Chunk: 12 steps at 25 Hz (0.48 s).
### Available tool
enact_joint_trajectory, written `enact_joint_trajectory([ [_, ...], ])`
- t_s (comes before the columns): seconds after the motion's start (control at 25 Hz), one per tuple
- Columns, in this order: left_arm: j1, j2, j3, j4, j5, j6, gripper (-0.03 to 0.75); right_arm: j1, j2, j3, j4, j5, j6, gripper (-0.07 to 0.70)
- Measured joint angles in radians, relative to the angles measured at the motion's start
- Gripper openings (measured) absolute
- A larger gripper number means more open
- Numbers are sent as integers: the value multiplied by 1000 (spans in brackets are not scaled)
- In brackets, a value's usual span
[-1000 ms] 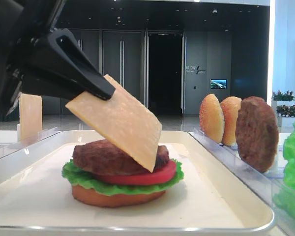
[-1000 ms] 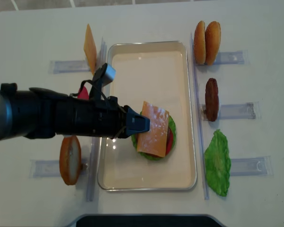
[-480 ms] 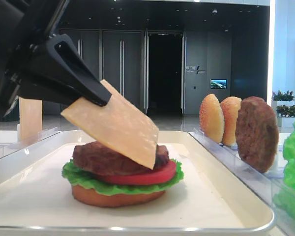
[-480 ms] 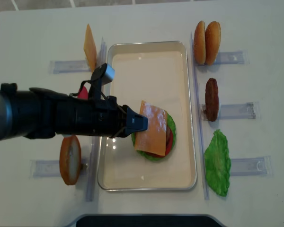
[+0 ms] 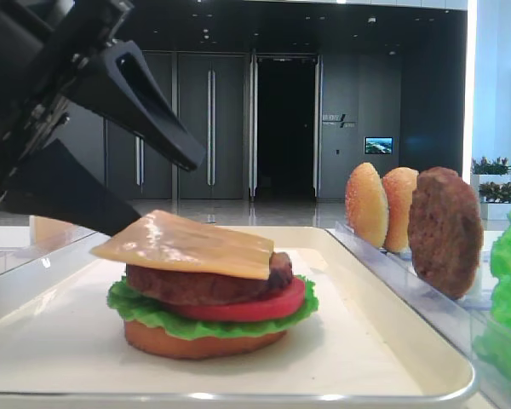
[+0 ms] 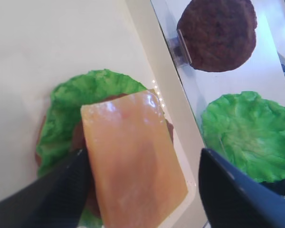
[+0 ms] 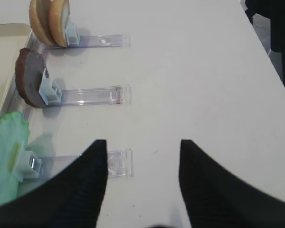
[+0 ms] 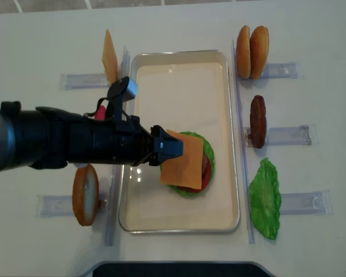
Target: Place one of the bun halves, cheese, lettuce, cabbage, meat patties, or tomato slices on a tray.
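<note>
Left gripper (image 5: 145,192) spread wide over the left side of the stack, one jaw high above the cheese (image 5: 183,245), the other low at its left edge; nothing gripped. Cheese lying flat, slightly tilted, atop a meat patty (image 5: 206,282), which sits on a tomato slice (image 5: 255,306), lettuce (image 5: 204,321) and a flat bun base (image 5: 200,342). Whole stack resting on the tray (image 8: 184,222), in the near right part of it in the overhead view. Whether the lower jaw touches the cheese edge: cannot tell.

Right gripper (image 7: 142,180) parted, holding nothing, poised above bare table (image 7: 190,71) right of the racks.

Right of the tray, standing in clear racks: two sesame bun halves (image 8: 252,51) far, a second patty (image 8: 258,120) in the middle, a spare lettuce leaf (image 8: 266,198) near. Left of the tray: a second cheese slice (image 8: 109,57) far, another bun half (image 8: 85,195) near.
</note>
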Motion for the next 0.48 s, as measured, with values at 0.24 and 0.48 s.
enact_joint_trajectory([
  [0.24, 0, -59, -21, 104, -63, -80, 566, 0, 0, 0, 0, 0, 0, 361],
  [0.48, 0, -183, -105, 430, -89, -380, 566, 0, 0, 0, 0, 0, 0, 361],
])
